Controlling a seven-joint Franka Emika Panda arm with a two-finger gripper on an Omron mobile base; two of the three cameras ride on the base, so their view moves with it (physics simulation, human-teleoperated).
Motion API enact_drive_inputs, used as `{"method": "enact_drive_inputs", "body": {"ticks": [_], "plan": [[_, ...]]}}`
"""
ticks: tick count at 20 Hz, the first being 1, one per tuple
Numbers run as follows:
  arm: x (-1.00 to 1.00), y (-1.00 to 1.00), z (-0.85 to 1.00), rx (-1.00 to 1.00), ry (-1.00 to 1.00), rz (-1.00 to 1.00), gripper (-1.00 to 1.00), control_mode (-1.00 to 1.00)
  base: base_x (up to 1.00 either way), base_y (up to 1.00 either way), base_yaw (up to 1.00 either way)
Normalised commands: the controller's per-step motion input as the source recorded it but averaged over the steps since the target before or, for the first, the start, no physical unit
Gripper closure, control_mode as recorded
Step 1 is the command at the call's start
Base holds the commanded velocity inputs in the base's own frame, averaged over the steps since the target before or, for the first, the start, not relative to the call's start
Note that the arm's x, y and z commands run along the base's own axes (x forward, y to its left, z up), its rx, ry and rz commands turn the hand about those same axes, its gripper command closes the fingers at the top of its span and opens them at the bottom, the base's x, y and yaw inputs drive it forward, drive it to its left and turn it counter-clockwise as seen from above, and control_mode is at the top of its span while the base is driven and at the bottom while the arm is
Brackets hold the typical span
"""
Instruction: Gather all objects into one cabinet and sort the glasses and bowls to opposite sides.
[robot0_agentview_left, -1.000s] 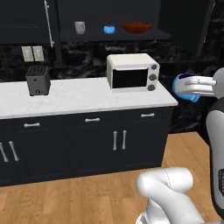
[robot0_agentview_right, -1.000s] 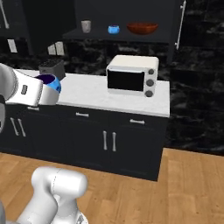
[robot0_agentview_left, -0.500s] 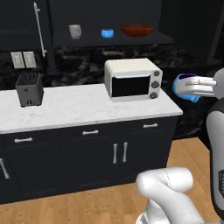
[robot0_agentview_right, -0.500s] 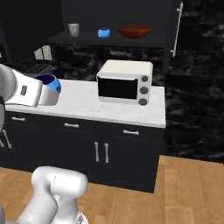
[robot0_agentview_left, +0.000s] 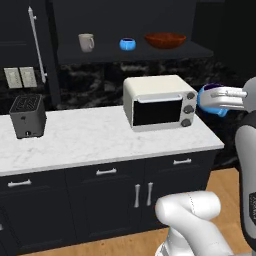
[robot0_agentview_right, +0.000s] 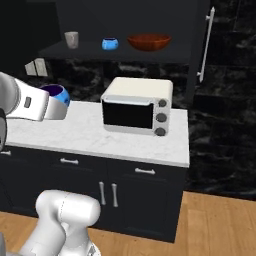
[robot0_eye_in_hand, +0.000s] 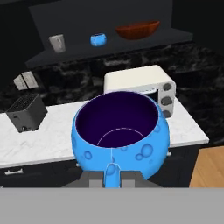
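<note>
My gripper (robot0_eye_in_hand: 112, 174) is shut on the handle of a small bright blue cup (robot0_eye_in_hand: 120, 131) with a dark inside, held upright in the air. That cup (robot0_agentview_left: 210, 102) hangs right of the counter's end in the left base view, and over the counter's left part (robot0_agentview_right: 59, 94) in the right base view. On the open black cabinet's dark shelf (robot0_agentview_left: 135, 53) stand an off-white mug (robot0_agentview_left: 86, 42) at the left, a blue bowl (robot0_agentview_left: 127, 44) in the middle and a wide reddish-brown bowl (robot0_agentview_left: 165, 40) at the right. The cabinet door's silver bar handle (robot0_agentview_left: 36, 45) shows at the left.
A cream microwave (robot0_agentview_left: 159, 102) sits on the white marble counter (robot0_agentview_left: 100, 140) under the shelf. A dark toaster (robot0_agentview_left: 27, 116) stands at the counter's left. Black drawers and doors (robot0_agentview_left: 142, 195) fill the front below. Wooden floor (robot0_agentview_right: 215, 225) lies to the right.
The whole picture has shifted and grown: the base has driven closer to the counter and cabinet. The gripper keeps the blue cup in the same hold.
</note>
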Motion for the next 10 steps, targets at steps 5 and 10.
{"method": "enact_drive_inputs", "body": {"ticks": [5,10], "plan": [[0.00,0.00,0.00,0.00,0.00,0.00,1.00,1.00,0.42,0.00,-0.02],[0.00,0.00,0.00,0.00,0.00,0.00,1.00,1.00,0.45,0.00,-0.03]]}}
